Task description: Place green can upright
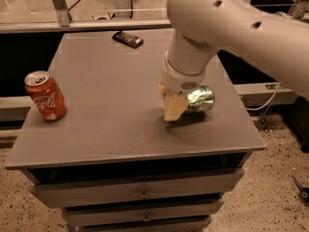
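Note:
The green can (202, 99) lies on its side at the right of the grey table (111, 105), its silver end facing right. My gripper (175, 106) comes down from the big white arm (217, 28) and covers the can's left end. One cream finger (173, 109) shows in front of the can. The gripper is shut on the green can and holds it just above the table top, with a shadow beneath it.
A red cola can (46, 95) stands upright near the table's left edge. A black remote-like object (128, 39) lies at the back. The table's right edge is close to the green can. Drawers (140, 195) sit below the top.

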Robot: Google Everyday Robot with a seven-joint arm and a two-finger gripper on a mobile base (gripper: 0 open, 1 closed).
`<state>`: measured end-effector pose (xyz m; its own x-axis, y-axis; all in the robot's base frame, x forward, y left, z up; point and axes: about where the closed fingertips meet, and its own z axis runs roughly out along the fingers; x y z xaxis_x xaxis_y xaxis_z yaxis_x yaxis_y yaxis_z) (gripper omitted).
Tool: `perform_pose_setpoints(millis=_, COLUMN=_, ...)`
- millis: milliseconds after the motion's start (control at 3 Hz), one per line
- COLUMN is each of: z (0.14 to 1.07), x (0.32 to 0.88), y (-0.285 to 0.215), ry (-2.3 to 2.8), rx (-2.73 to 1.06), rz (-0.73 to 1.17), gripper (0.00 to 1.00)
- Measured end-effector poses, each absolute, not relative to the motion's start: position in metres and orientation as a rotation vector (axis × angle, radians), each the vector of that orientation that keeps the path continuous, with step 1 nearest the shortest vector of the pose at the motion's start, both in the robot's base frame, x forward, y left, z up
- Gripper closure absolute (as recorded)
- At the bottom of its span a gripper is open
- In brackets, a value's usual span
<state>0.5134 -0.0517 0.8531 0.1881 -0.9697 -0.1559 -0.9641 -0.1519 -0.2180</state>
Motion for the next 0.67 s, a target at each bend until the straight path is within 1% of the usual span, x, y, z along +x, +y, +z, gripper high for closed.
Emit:
perform_pose_setpoints(millis=333, z=0.897, x=0.516, y=-0.029, ry=1.747, rx=-2.101, rz=0.206, gripper=1.00)
perform_pose_setpoints(millis=667, z=0.922, x=0.517, y=-0.009, ry=1.668, rx=-1.964, rz=0.457, gripper=1.00)
